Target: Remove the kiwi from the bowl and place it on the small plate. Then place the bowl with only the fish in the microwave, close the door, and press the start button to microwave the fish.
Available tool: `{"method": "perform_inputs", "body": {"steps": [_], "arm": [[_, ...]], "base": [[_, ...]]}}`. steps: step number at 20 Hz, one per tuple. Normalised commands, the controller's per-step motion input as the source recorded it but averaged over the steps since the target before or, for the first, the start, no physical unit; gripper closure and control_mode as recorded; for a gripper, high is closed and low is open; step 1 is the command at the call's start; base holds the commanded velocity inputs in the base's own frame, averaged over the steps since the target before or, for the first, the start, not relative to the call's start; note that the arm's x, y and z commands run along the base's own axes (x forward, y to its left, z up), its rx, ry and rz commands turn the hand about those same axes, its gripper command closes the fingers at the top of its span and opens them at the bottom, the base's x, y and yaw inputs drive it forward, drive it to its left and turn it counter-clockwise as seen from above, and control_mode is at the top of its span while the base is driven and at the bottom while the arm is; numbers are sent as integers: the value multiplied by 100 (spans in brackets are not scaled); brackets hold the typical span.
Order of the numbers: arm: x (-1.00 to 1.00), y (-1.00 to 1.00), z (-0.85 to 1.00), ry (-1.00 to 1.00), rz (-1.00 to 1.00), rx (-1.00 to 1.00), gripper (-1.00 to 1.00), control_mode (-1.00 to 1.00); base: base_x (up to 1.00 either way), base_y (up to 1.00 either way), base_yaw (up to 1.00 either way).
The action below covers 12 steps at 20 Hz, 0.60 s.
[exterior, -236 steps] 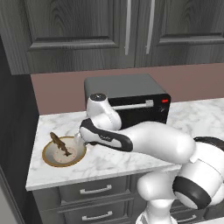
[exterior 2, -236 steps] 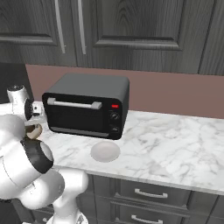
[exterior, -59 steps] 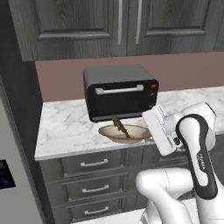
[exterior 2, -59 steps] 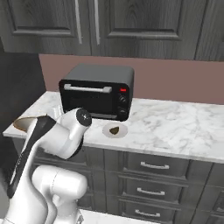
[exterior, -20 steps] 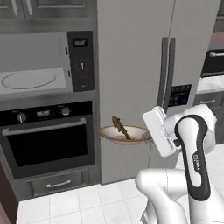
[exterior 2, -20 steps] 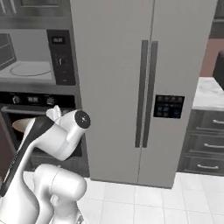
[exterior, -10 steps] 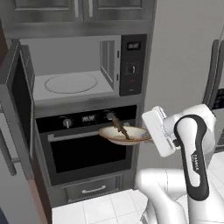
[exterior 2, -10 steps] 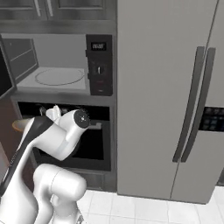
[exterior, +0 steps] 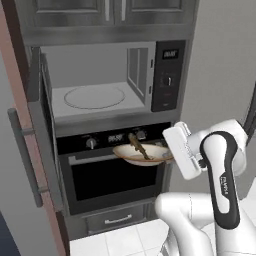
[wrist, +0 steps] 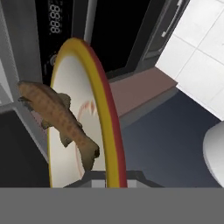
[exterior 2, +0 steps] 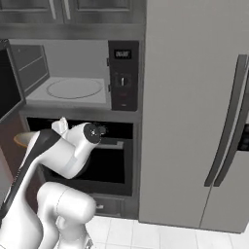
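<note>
The end effector (wrist: pixel 105 175) is clamped on the rim of the bowl (exterior: pixel 142 155), which sits mid-frame in the left base view, left of the white hand and before the black oven (exterior: pixel 107 175). The fish (exterior: pixel 137 148) lies inside. Above, upper centre, the microwave (exterior: pixel 100 80) stands with its door (exterior: pixel 42 130) swung open. The hand view alone shows the grip at the bottom edge and the bowl (wrist: pixel 83 118) edge-on.

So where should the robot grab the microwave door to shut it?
Probably the long vertical bar handle on the door, coming from its outer face. The door stands swung wide open to the left, and that bar sticks out clear. The gripper is busy holding the bowl first.
</note>
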Motion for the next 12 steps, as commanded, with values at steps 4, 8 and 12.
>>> {"method": "perform_inputs", "body": {"steps": [4,8,12], "arm": [[0,0,0,0,0,0,100,100],[0,0,0,0,0,0,100,100],[0,0,0,-1,0,0,100,-100]], "base": [[38,49,0],[46,22,0],[18,2,0]]}}
